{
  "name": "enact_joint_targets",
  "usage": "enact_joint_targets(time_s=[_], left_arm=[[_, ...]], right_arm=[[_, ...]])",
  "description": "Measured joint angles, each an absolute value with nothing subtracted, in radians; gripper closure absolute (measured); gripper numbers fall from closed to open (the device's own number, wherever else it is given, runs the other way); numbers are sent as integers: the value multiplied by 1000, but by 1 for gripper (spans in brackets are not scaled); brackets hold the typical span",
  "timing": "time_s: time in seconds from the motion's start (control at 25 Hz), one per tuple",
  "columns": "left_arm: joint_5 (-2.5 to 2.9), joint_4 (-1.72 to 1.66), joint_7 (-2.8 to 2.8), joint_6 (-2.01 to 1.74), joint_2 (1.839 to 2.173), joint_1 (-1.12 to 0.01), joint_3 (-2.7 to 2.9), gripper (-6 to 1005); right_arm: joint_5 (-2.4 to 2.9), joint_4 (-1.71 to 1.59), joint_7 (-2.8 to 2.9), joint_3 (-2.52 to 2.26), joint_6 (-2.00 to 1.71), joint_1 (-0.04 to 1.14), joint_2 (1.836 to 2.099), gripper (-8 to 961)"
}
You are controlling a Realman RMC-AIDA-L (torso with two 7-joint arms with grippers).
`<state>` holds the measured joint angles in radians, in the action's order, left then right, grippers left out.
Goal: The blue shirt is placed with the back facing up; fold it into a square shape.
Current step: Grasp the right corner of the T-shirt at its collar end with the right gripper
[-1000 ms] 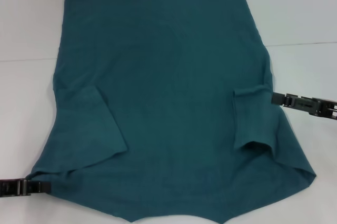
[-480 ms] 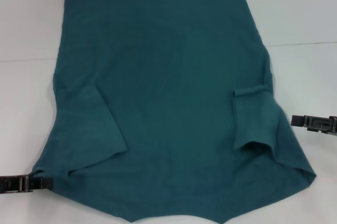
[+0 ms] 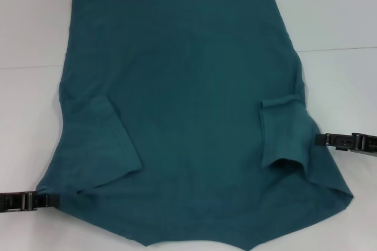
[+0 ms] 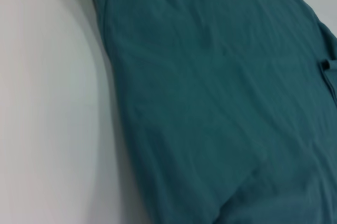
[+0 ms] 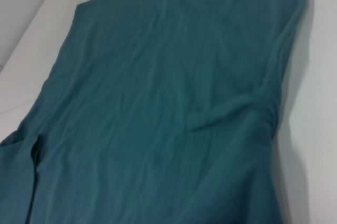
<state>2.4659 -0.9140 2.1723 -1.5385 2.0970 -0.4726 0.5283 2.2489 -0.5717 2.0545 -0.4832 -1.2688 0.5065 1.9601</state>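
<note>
The blue shirt (image 3: pixel 194 86) lies flat on the white table, plain side up, with both short sleeves folded in over the body. The left sleeve (image 3: pixel 100 145) and right sleeve (image 3: pixel 285 136) lie on top as flaps. My left gripper (image 3: pixel 56 200) sits low at the shirt's near left corner, touching its edge. My right gripper (image 3: pixel 318 139) touches the shirt's right edge, just right of the folded right sleeve. The left wrist view shows the shirt (image 4: pixel 221 103) filling most of the picture. In the right wrist view the shirt (image 5: pixel 158 103) shows its folded sleeve (image 5: pixel 226 111).
The white table (image 3: pixel 341 15) shows bare on both sides and beyond the shirt, with a thin seam line (image 3: pixel 339 49) running across it. The shirt's near hem reaches the head view's lower edge.
My right gripper has moved nearer along the shirt's right edge, from beside the top of the sleeve fold, out a little and back in against the cloth. The left gripper edged slightly farther.
</note>
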Motion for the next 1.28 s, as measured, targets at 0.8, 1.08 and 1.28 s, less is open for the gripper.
enact_joint_targets(time_s=[0.8,1.08,1.28], left_arm=[[2463,-913,2174,-1535,2094,-477,528,997],[2463,-912,2173,-1535,2094,-477,528,997],[2463,-911,2174,-1535,2094,-477,528,997]], right_arm=[[2249,-569,2036,-537,-1223,517,1982,74],[2249,-569,2035,-557,-1241,517,1987,73],[2243,-569,2022,-555,-1288,517,1988,74]])
